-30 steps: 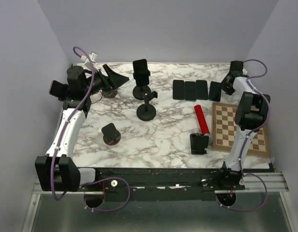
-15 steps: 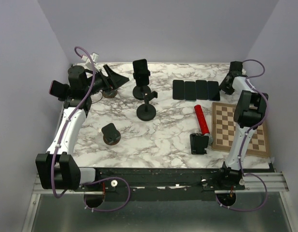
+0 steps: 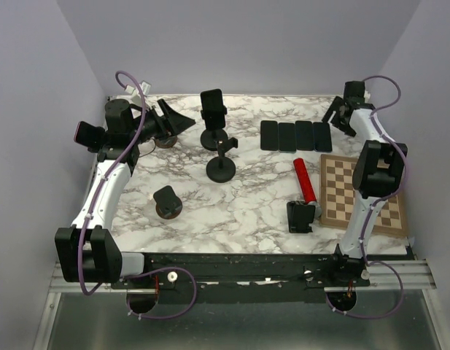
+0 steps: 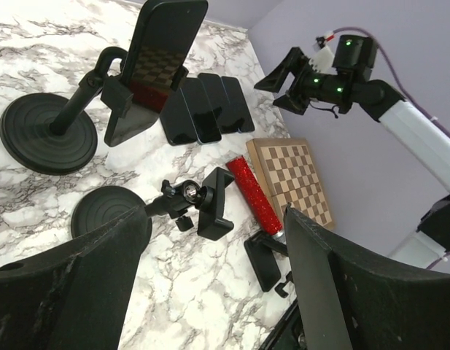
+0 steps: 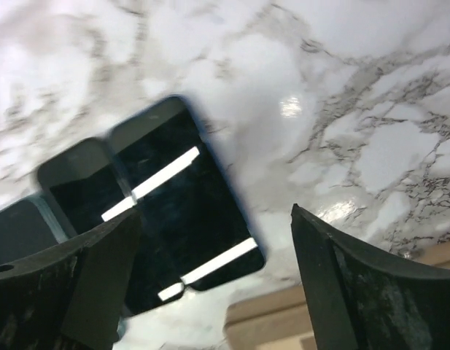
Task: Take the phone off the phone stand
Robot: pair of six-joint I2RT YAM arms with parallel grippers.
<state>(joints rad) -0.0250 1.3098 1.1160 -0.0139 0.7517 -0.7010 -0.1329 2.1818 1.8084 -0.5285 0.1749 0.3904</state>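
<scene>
Three walls (image 3: 232, 44) hem the marble worktop (image 3: 246, 211); open marble runs across the near half, between a small round stand (image 3: 168, 202) and a red tube (image 3: 305, 182). The phone (image 3: 212, 106) sits clamped in its phone stand (image 3: 212, 138) near the back edge. The left tool (image 3: 177, 118), spread wide, is just left of it, not touching. The right tool (image 3: 340, 119), also spread, hovers in the far right corner by the row of phones (image 3: 295, 135), holding nothing

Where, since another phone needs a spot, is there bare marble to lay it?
Bare marble lies between the small stand and the black holder, and between the empty stand and red tube. Crowded: around the phone row and chessboard.
</scene>
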